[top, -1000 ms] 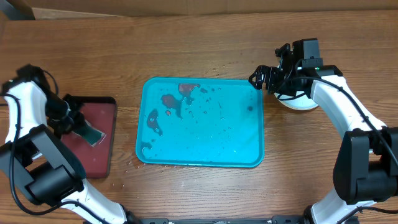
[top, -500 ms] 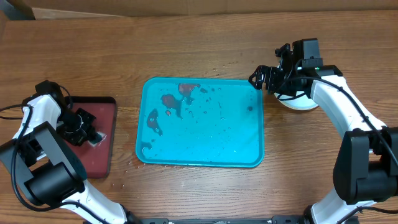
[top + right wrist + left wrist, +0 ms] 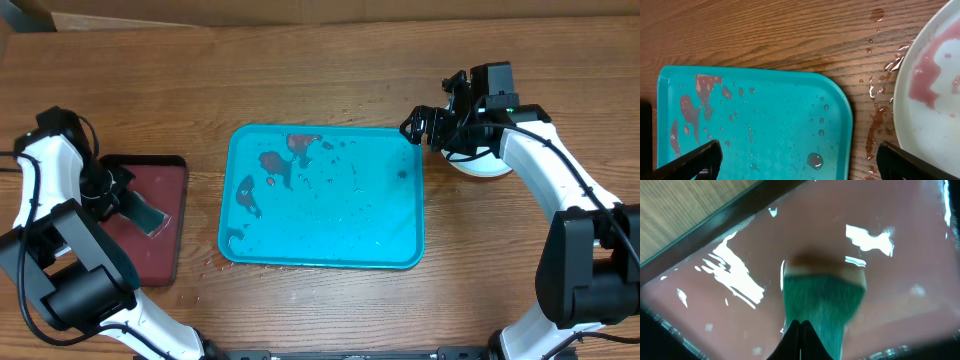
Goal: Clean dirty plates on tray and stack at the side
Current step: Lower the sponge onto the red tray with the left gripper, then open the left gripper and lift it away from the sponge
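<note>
At near left on the wooden table (image 3: pixel 330 300), a dark red tray (image 3: pixel 165 250) with a black rim is seen. Left gripper (image 3: pixel 120 198) is held over it, fingers pinched together on a green sponge (image 3: pixel 146 213). From the left wrist, the sponge (image 3: pixel 821 300) is seen blurred, with a brownish far edge, just above the wet, glinting red tray (image 3: pixel 900 280); contact cannot be told.

At centre, the turquoise tray (image 3: pixel 330 225) is laid flat. No plate is carried on it. Water drops are scattered over it, and reddish-brown smears (image 3: pixel 275 160) are noted toward its far left corner.

At far right, the right gripper (image 3: pixel 420 127) is held above the tray's far right corner (image 3: pixel 837 100), fingers spread wide, nothing between them. Just right of that corner, off the tray, a white plate (image 3: pixel 480 168) with a pinkish smear (image 3: pixel 935 85) is set on the wood, mostly hidden under the arm. Whether others lie beneath cannot be told. Droplets (image 3: pixel 880 95) are noted on the wood between plate and tray.
</note>
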